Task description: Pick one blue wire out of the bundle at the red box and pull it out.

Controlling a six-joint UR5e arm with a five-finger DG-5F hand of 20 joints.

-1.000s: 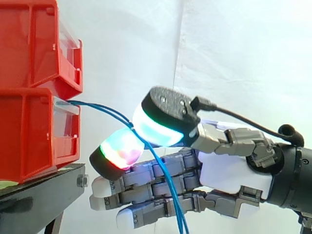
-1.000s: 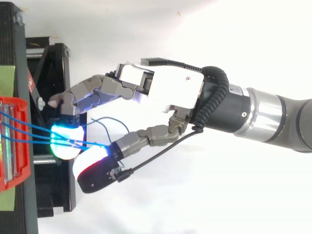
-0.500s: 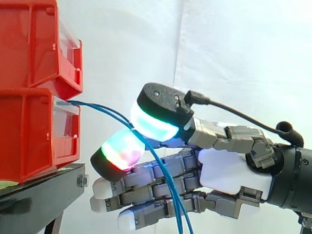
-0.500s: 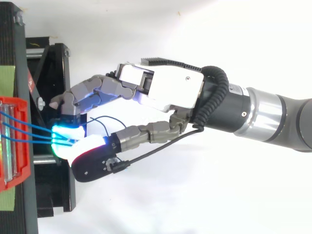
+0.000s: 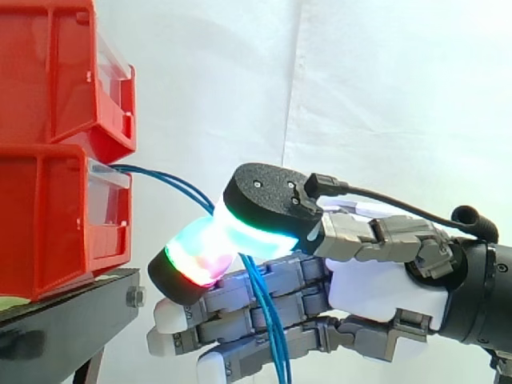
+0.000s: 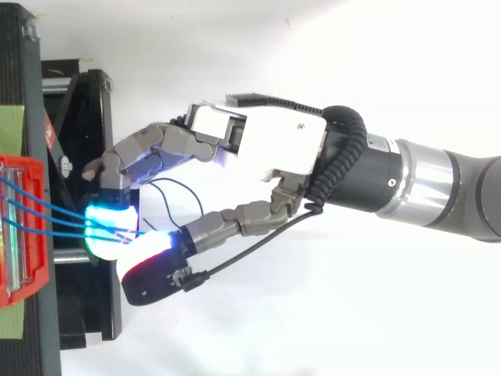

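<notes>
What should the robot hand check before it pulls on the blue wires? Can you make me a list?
1. Hand pinching the blue wires: ok, two glowing pads press together on them.
2. Only one wire pinched: not ok, at least two run in between the pads.
3. Wires reach into the red box: ok.
4. Room to pull away from the box: looks ok, nothing stands in the way.
5. Wires free below the hand: cannot tell, they hang down out of view.
</notes>
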